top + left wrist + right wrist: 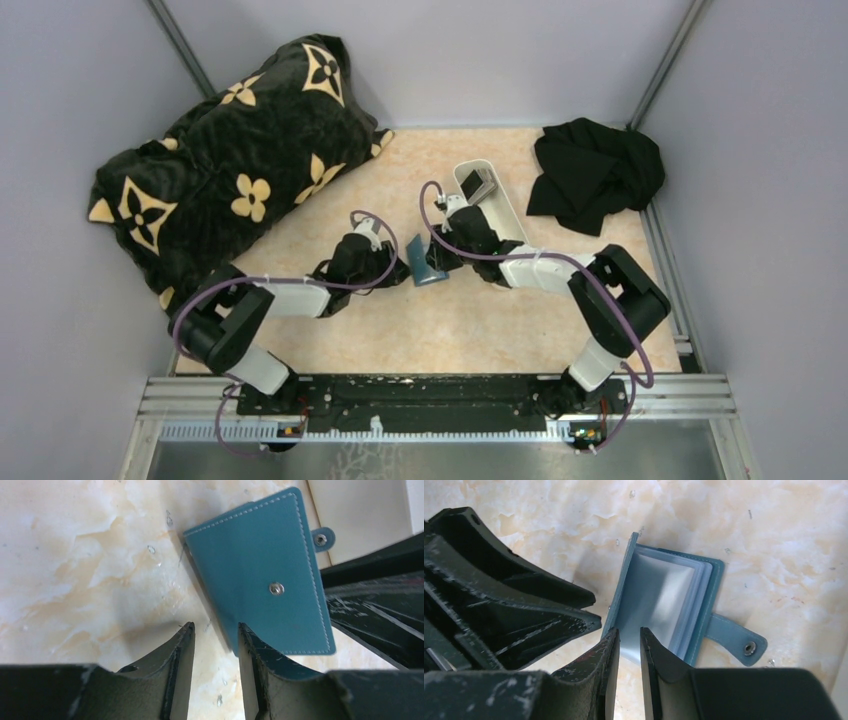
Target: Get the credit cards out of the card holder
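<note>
The teal-blue card holder [428, 262] stands part open on the marble table between the two grippers. The left wrist view shows its stitched outer cover [260, 575] with a snap stud. My left gripper [216, 626] is open, nothing between its fingers, and the cover's lower corner sits just behind its right fingertip [246, 632]. In the right wrist view the card holder [664, 600] shows pale, glossy inner sleeves and a snap strap [739, 642]. My right gripper [630, 631] points at the sleeves' near edge with a narrow gap between its jaws. A few dark credit cards [477, 183] lie in the white tray.
The long white tray [503, 205] lies just behind the right gripper. A black cloth [592, 172] is bunched at the back right. A large dark flower-patterned cushion [240, 170] fills the back left. Grey walls close in the table on three sides.
</note>
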Tool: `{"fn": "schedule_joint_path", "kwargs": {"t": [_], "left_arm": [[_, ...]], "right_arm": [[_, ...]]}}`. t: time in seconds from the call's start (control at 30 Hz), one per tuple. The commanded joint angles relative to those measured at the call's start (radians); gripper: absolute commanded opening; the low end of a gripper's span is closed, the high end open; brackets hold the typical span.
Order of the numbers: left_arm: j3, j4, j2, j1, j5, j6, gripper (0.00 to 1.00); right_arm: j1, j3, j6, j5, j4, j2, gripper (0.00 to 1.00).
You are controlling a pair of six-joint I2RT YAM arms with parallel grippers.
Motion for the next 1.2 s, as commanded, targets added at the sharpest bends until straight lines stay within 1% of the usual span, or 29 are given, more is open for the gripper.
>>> {"fn": "schedule_joint_path", "kwargs": {"t": [0.0,0.13,0.23,0.3,0.4,0.53,0.73,0.8,0.93,1.17], "left_arm": [[-0.047,0.007,-0.117,0.009,0.028,0.020,0.44],[-0.065,-0.083,-0.278,0.014,-0.006,0.028,0.46],[-0.060,-0.189,-0.409,0.014,-0.091,0.041,0.50],[-0.059,-0.234,-0.482,0.015,-0.155,0.056,0.53],[-0.044,-0.300,-0.547,0.019,-0.232,0.072,0.57],[-0.012,-0.370,-0.538,0.030,-0.254,0.045,0.59],[-0.045,-0.335,-0.524,0.031,-0.224,0.020,0.59],[-0.051,-0.329,-0.517,0.031,-0.222,0.025,0.59],[-0.055,-0.325,-0.502,0.032,-0.217,0.028,0.59],[-0.055,-0.323,-0.537,0.032,-0.211,0.025,0.59]], "right_arm": [[0.026,0.041,0.004,-0.034,0.069,0.017,0.23],[0.038,0.059,-0.005,-0.029,0.061,0.022,0.23],[0.051,0.074,-0.008,-0.032,0.062,0.023,0.23],[0.067,0.094,-0.011,-0.035,0.058,0.071,0.23],[0.096,0.128,-0.013,-0.038,0.058,0.118,0.23],[0.125,0.161,-0.006,-0.046,0.070,0.182,0.23],[0.129,0.197,-0.015,-0.002,0.058,0.208,0.23],[0.125,0.226,-0.032,0.022,0.037,0.213,0.24],[0.107,0.297,-0.053,0.021,0.010,0.239,0.24],[0.096,0.430,-0.086,0.012,-0.050,0.396,0.25]]}}
